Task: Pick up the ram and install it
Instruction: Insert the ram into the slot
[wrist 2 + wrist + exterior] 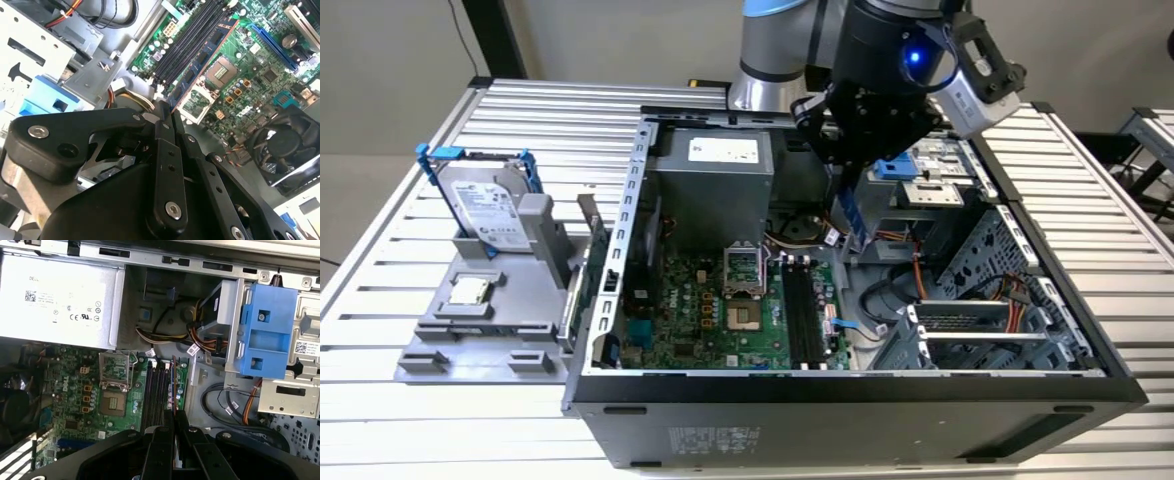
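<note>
Silver-grey arm [767,50], glowing blue light [917,58]; black tool [166,108], silver screws [173,210].

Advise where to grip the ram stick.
Likely best: pinch its two flat faces near the upper end, coming from above, as the gripper does now. The ram is thin and flat, and hangs on edge, lower end free toward the memory slots.

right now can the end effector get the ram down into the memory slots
Probably yes: the end effector holds the ram over the board, with nothing seen between it and the memory slots.
</note>
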Controlling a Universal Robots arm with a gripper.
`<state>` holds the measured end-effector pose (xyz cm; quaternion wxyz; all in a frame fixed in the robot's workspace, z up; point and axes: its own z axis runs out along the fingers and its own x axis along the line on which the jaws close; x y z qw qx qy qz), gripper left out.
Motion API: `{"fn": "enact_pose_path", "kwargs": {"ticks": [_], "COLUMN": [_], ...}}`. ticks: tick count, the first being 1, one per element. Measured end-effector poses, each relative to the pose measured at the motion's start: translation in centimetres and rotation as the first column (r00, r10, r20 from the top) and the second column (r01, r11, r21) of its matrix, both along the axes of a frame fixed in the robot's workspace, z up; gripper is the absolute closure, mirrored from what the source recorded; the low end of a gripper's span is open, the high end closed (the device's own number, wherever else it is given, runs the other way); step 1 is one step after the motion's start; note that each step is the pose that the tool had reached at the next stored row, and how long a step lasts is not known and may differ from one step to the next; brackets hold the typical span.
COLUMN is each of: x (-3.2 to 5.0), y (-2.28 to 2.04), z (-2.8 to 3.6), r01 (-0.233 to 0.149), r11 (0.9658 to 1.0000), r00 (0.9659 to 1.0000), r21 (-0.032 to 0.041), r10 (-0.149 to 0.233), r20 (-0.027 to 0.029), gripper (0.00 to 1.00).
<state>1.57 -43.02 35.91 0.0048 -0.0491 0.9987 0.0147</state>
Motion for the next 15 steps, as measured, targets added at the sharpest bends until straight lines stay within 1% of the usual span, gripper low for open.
{"fn": "enact_pose_path", "kwargs": {"ticks": [5, 9, 12, 15], "x": [0.0, 0.01, 0.01, 0.01], "y": [0.0, 0.0, 0.0, 0.0], "z": [-0.89, -1.57, -2.11, -2.66], "r01": [0.009, 0.029, 0.06, 0.096], "r11": [1.0, 0.9996, 0.9982, 0.9954], "r00": [1.0, 0.9996, 0.9982, 0.9954], "r21": [-0.0002, -0.0019, -0.0023, -0.0022], "r10": [-0.009, -0.029, -0.06, -0.096], "r20": [0.0, -0.0001, 0.0001, 0.0001], "gripper": [1.0, 1.0, 1.0, 1.0]}}
